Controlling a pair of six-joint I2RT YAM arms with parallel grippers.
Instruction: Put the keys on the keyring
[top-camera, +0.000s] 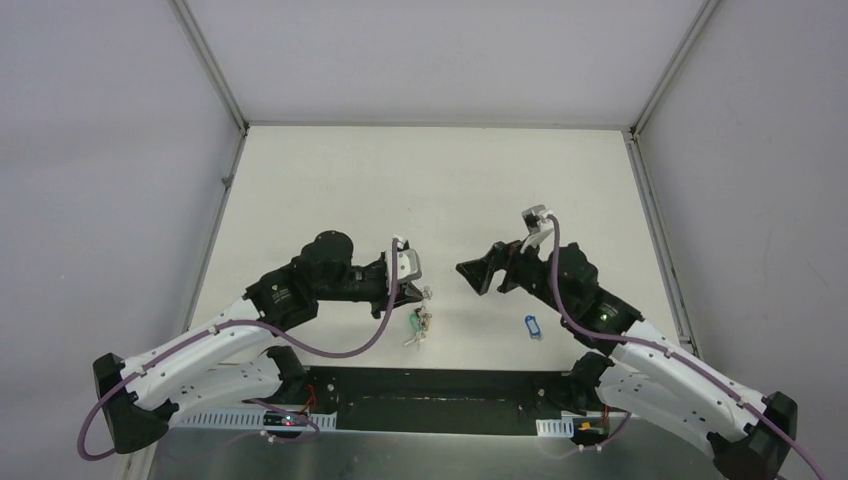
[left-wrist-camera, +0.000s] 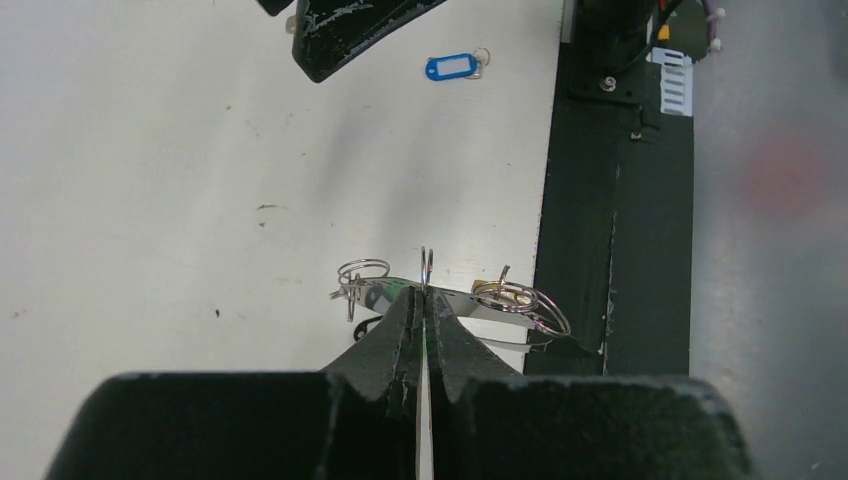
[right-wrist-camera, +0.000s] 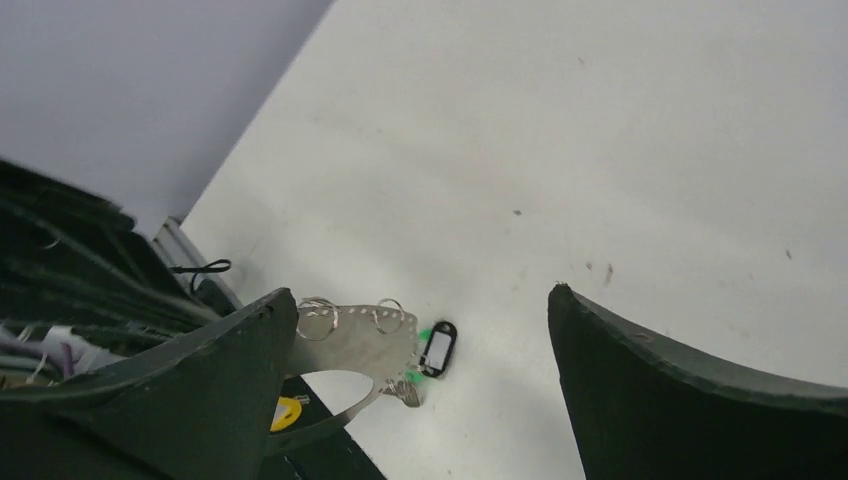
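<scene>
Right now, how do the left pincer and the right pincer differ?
The left pincer is shut, while the right pincer stands wide open. The left pincer grips the keyring, and the right pincer holds nothing. Both are black and point toward each other above the table.

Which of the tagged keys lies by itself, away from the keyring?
The blue-tagged key, alone on the table beside the right arm. The black-tagged key and green-tagged key are bunched at the keyring held in the left gripper.
</scene>
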